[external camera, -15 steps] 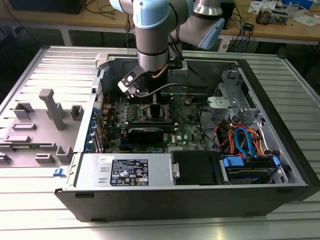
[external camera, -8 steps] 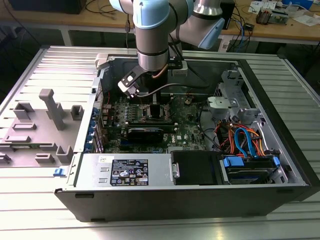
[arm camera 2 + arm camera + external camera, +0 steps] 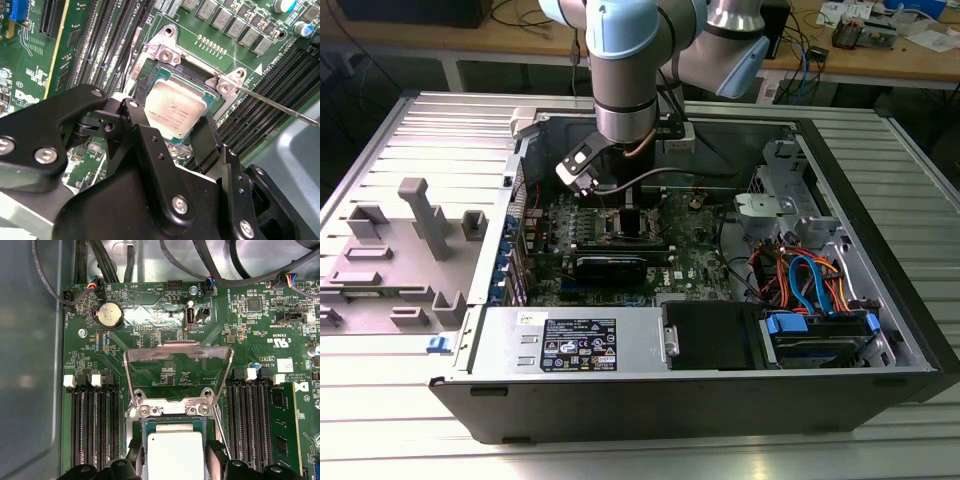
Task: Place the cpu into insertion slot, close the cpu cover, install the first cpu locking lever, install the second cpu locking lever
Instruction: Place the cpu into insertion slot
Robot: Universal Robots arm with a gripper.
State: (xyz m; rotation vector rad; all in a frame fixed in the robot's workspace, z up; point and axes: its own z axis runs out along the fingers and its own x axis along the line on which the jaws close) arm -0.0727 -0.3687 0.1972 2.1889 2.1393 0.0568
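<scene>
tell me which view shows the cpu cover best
The first wrist view: the cpu cover stands raised, facing the camera, frame and window whole above the cpu. In the second wrist view, metal tabs by the insertion slot may be its hinge end. In the exterior view the arm stands in front of it.

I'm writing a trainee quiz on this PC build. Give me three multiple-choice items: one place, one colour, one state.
1. Where is the silver-topped square cpu? A) outside the case B) at the silver-rimmed square socket, in the black gripper C) beside the coin battery
2. The circuit board is: A) green B) red C) white
3. The silver window-frame cpu cover is: A) shut flat B) tilted up open C) removed
B: fingers flank it over the socket. A: green shows around the slots. B: the frame stands raised behind the socket.
</scene>
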